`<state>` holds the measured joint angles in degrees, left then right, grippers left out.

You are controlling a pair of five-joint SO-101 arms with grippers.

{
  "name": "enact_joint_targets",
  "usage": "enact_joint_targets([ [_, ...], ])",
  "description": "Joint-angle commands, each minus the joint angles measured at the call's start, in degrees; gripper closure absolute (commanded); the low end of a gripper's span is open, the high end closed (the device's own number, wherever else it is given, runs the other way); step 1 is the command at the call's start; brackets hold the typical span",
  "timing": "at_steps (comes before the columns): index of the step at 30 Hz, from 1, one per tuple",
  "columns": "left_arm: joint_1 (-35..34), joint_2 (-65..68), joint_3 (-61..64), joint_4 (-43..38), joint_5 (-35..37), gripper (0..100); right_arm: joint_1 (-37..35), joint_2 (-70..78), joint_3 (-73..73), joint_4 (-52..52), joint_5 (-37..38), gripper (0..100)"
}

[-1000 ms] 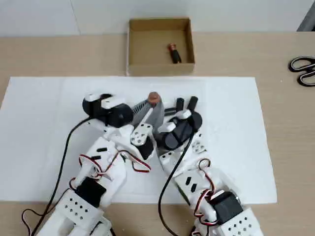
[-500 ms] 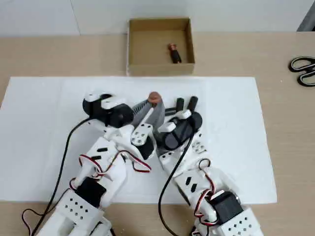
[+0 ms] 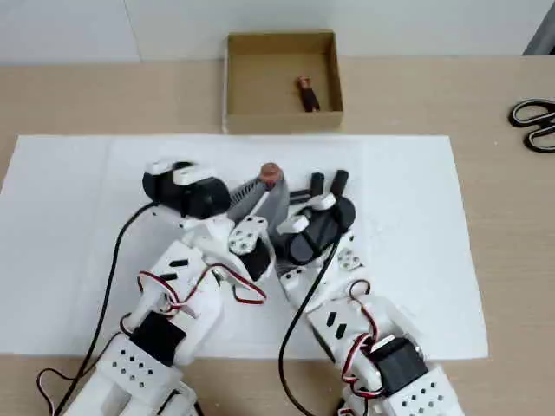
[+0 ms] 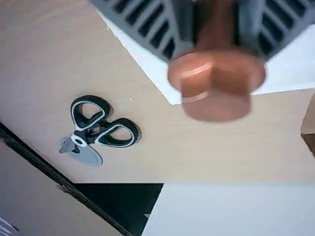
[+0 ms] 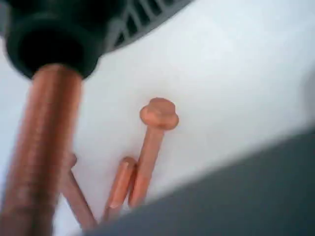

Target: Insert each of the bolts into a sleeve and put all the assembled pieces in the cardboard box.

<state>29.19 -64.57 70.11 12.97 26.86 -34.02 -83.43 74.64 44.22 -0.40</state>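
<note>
Now, bolt [image 4: 216, 83]: copper, hex head, pinched in left tool [image 3: 267, 186].
Sleeve [image 5: 51, 42]: black, gripped by right tool [image 3: 282, 206], bolt shaft at its mouth.
Surface [image 3: 87, 95]: tan wood, white sheet [image 3: 69, 217]; scissors [image 3: 533, 124] far right.

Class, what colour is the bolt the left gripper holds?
Copper-orange; the bolt shows best in the left wrist view.

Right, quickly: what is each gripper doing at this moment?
Left gripper: closed on a copper bolt.
Right gripper: closed on a black sleeve, with a bolt shaft at its mouth.
</note>
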Motion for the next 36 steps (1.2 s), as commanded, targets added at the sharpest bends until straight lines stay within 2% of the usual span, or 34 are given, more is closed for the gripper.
enact_joint_targets([
  [1, 0.26, -0.79, -3.21, 0.26, 0.53, 99, -0.40, -0.75, -0.44, -1.45, -0.53, 99.5],
  [19, -0.09, -0.97, -5.93, 0.35, 0.62, 99, -0.40, -0.75, -0.44, -1.45, -0.53, 99.5],
  [26, 0.26, -1.05, -5.41, 4.22, 0.62, 99, -0.31, -0.75, -0.44, -1.45, -0.53, 99.5],
  [36, 0.44, -0.79, -3.47, 4.22, 0.62, 99, -0.31, -0.75, -0.35, -1.45, -0.53, 99.5],
])
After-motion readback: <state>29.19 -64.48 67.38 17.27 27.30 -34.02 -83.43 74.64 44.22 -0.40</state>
